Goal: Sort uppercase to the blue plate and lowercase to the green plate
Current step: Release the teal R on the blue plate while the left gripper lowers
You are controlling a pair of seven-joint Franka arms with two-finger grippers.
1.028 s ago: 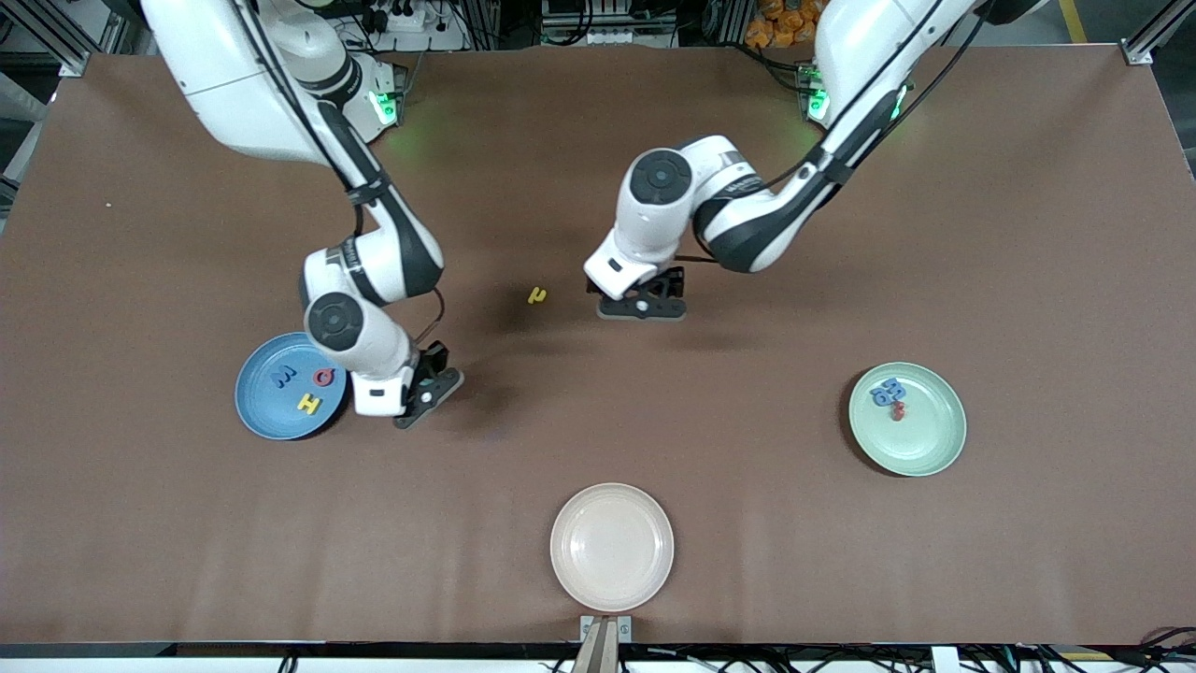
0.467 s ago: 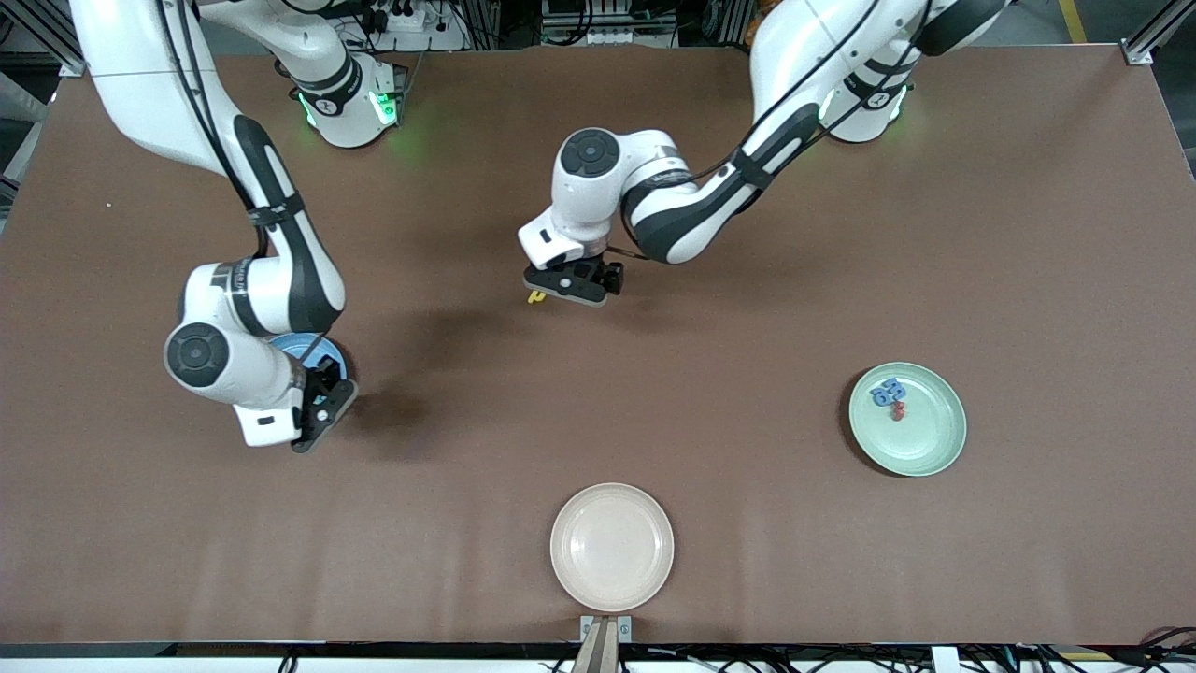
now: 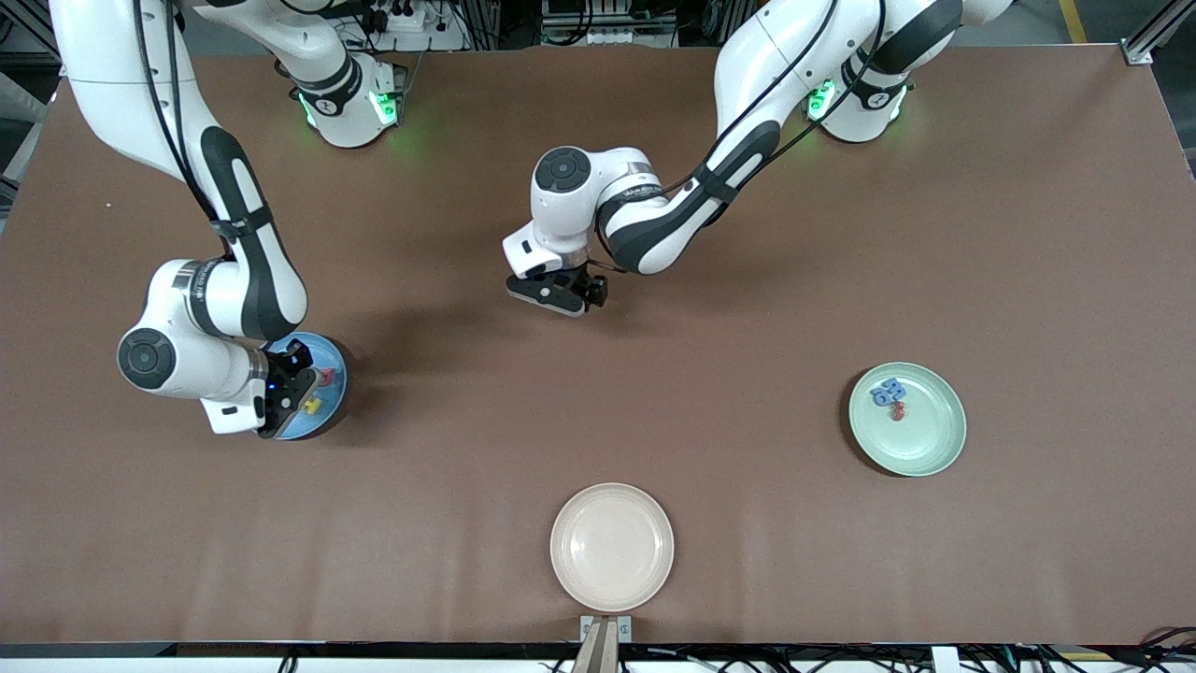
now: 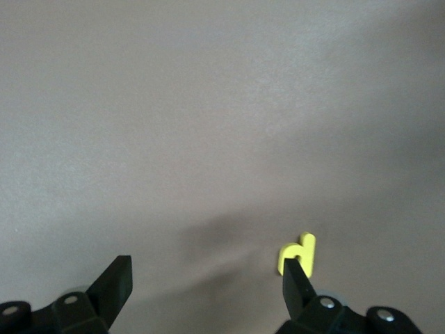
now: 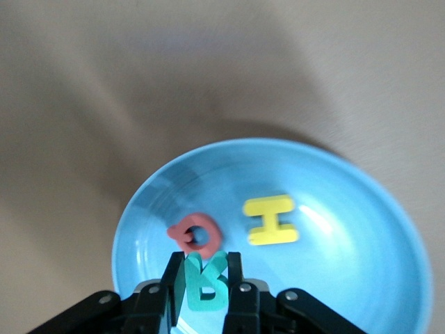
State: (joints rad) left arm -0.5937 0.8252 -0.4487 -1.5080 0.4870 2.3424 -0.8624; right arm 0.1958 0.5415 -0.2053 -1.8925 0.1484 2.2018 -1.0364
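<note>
My right gripper [image 3: 288, 391] hangs over the blue plate [image 3: 333, 397], shut on a green R [image 5: 207, 284] that stands upright between its fingers. On the blue plate [image 5: 334, 278] lie a red Q [image 5: 197, 233] and a yellow H [image 5: 271, 220]. My left gripper [image 3: 558, 292] is low over the mid-table, open. The small yellow h [image 4: 300, 254] lies on the table right at one fingertip [image 4: 295, 282], off to one side of the wide gap. In the front view the hand hides it. The green plate [image 3: 925, 439] holds blue lowercase letters [image 3: 886, 391] and a tiny red m [image 3: 898, 410].
A cream plate [image 3: 612, 547] sits at the table edge nearest the front camera, between the two coloured plates. The brown table [image 3: 747, 308] is bare around the left gripper except for the yellow h.
The right arm has swung toward its end of the table and now holds the R over the blue plate. The left gripper has moved over the yellow h, covering it in the front view.
</note>
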